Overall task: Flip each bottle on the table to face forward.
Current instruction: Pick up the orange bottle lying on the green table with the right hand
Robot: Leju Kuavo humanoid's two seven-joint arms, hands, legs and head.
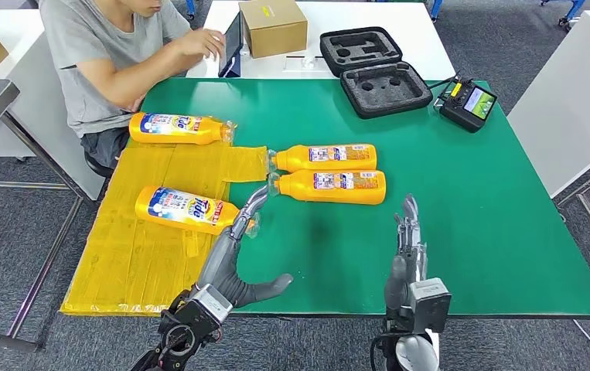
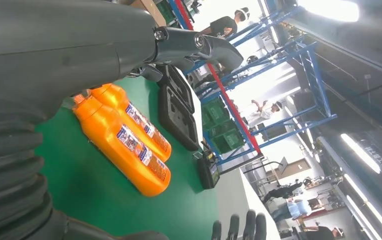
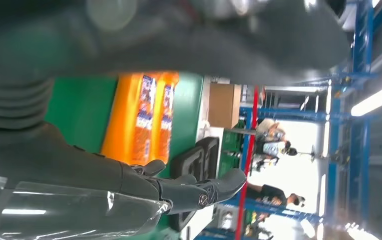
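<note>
Head view. Green bench [image 1: 469, 232] with a yellow taped sheet [image 1: 144, 255] over its left part. Four orange bottles lie on their sides. Two show the blue-and-white front label: far-left bottle [image 1: 177, 128] near the far left corner, near-left bottle [image 1: 186, 209] on the sheet, closer to the near edge. Two in the bench middle show the small printed back label: upper middle bottle [image 1: 324, 158] and lower middle bottle [image 1: 330, 186], side by side and touching or nearly so, caps pointing to the left edge. Left hand [image 1: 237, 255] is spread with nothing in it; fingertips reach up between the near-left bottle's cap end and the lower middle bottle's cap. Contact cannot be told. Right hand [image 1: 409, 247] hovers near the near edge, fingers straight and apart, holding nothing, well apart from the bottles. A seated person [image 1: 114, 54] is at the far left corner; foam case [image 1: 376, 73] and controller [image 1: 469, 103] sit along the far edge.

Left wrist view. The two back-label bottles lie together on the green surface, the hand's fingers above them.

Right wrist view. The same pair beyond open fingers.

Judgement: two flipped, two remaining. Lower middle bottle looks next; the move calls for closing around its body and rolling it half a turn without shoving its neighbour.
</note>
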